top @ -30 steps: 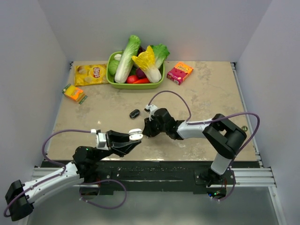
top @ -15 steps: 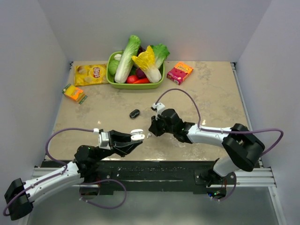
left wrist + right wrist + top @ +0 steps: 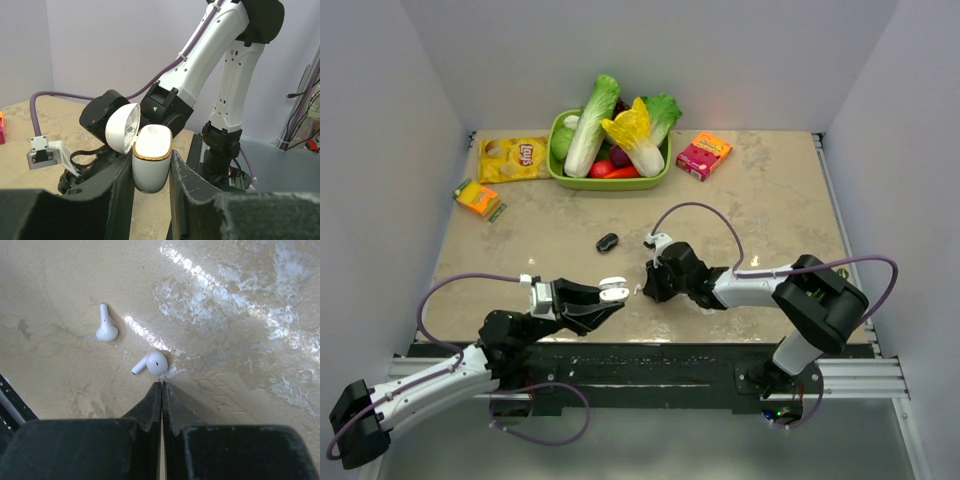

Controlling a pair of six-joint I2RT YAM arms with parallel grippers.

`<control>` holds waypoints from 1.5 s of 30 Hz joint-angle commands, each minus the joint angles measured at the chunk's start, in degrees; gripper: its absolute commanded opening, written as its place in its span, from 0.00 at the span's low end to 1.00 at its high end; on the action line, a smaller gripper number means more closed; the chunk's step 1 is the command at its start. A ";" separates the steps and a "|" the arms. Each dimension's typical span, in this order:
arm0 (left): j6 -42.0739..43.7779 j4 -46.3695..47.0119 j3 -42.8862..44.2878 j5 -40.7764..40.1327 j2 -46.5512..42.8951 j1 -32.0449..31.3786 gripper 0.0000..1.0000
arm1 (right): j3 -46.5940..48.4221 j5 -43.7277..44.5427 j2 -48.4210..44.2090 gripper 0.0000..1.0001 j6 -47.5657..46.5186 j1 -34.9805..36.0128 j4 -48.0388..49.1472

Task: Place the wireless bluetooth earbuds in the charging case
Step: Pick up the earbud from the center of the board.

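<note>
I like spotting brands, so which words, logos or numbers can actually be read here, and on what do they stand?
"Lay's": the red logo on the yellow chip bag.
Print on the pink box: too small to read.
Print on the orange packet: too small to read.
Dark marking inside the open lid of the charging case: too blurred to read.
I can read nothing else.

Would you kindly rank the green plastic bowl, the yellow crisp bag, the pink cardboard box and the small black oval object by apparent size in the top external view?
Largest to smallest:
1. green plastic bowl
2. yellow crisp bag
3. pink cardboard box
4. small black oval object
No two look alike in size.
</note>
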 commanded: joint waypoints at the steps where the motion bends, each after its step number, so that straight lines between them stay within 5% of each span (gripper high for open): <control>1: -0.97 1.65 -8.17 0.33 -1.04 -0.30 0.00 | 1.15 -0.59 2.01 0.00 -0.15 0.03 2.28; 19: -0.53 0.24 -7.47 0.24 -0.96 -0.39 0.00 | 3.35 2.40 2.19 0.00 -2.09 -1.82 -0.97; 23: -0.53 0.33 -7.20 0.33 -0.69 -0.39 0.00 | 4.57 4.07 -1.67 0.34 -1.48 -1.73 -4.37; 29: -0.44 0.59 -7.03 -0.28 -0.69 -0.39 0.00 | 13.44 3.89 -1.16 0.50 1.86 -1.64 -16.33; 40: -0.79 1.12 -7.12 -0.72 -1.13 -0.56 0.00 | 26.45 13.10 4.90 0.52 9.49 0.82 -33.99; 45: -1.23 3.22 -7.90 -0.99 -1.31 -0.65 0.00 | 35.42 21.90 10.19 0.29 10.39 0.82 -44.82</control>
